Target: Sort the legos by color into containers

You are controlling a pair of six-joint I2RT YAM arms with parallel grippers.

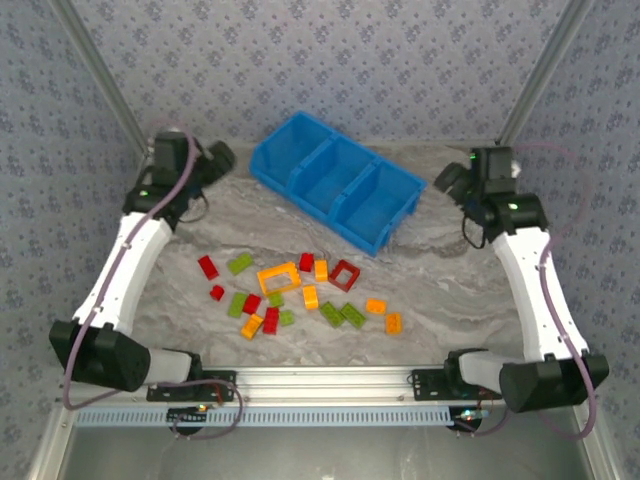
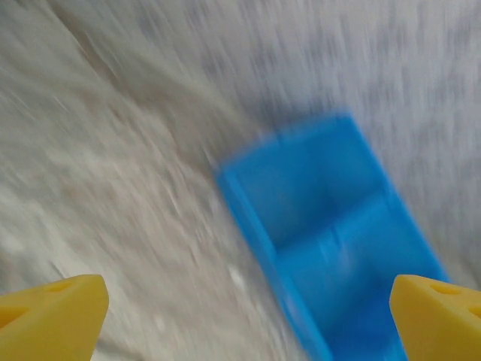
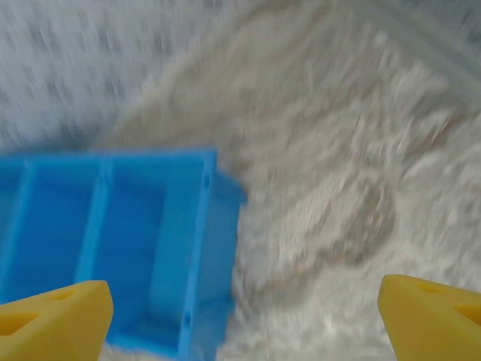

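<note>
Red, orange and lime green legos (image 1: 310, 296) are being shown scattered on the grey marbled table (image 1: 450, 270), with an orange frame (image 1: 279, 278) and a red frame (image 1: 344, 274) among them. The blue three-compartment bin (image 1: 335, 180) is being seen behind them, set at an angle. The left end effector (image 1: 218, 160) and right end effector (image 1: 447, 180) are being held either side of the bin, both with fingers spread wide.

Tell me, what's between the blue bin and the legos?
Nothing: in the top view, just a bare strip of table separates the blue bin from the legos.
</note>
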